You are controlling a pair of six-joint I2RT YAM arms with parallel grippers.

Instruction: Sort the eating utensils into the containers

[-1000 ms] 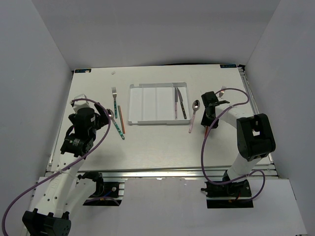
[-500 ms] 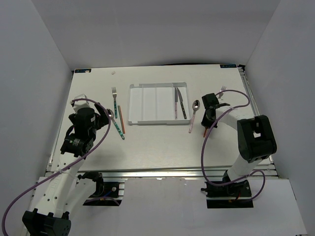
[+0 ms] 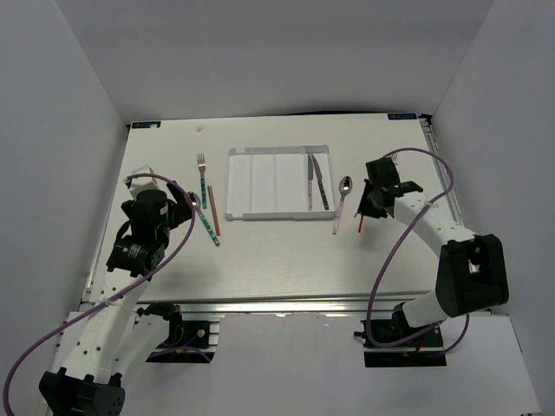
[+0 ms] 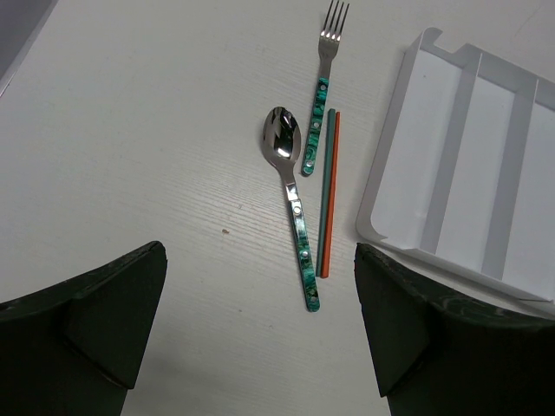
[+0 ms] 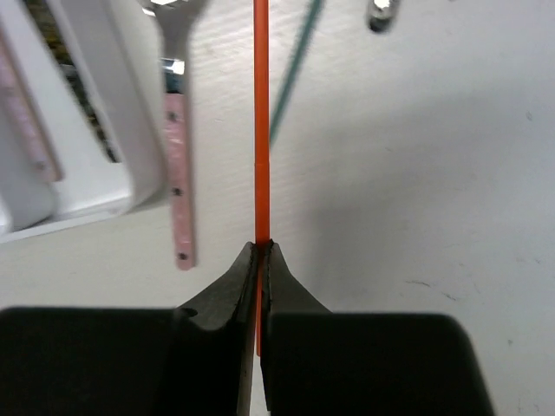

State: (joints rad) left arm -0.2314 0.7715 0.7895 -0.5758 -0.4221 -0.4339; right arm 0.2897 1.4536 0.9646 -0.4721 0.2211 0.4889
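My right gripper [image 3: 373, 204] [image 5: 260, 251] is shut on an orange-red chopstick [image 5: 260, 130] [image 3: 361, 224], just right of the pink-handled spoon [image 3: 341, 204] [image 5: 178, 130]. A teal chopstick [image 5: 295, 61] lies beyond it. The white tray [image 3: 260, 186] [image 4: 451, 173] holds a pink-handled utensil [image 3: 310, 182] and a dark-handled one [image 3: 322, 186] in its right compartment. My left gripper [image 3: 178, 208] [image 4: 260, 347] is open and empty, near a teal-handled spoon [image 4: 293, 199], a teal-handled fork [image 4: 323, 87], and a teal [image 4: 325, 182] and an orange-red chopstick [image 4: 330, 199].
The tray's left compartments [image 3: 247, 182] hold nothing. White walls close in the table on three sides. My right arm's purple cable [image 3: 434, 165] loops over the table's right edge. A silver utensil tip [image 5: 379, 17] shows at the far top of the right wrist view.
My right arm has swung its elbow out to the right, and its gripper has closed on the orange-red chopstick and risen a little. The left arm has not moved.
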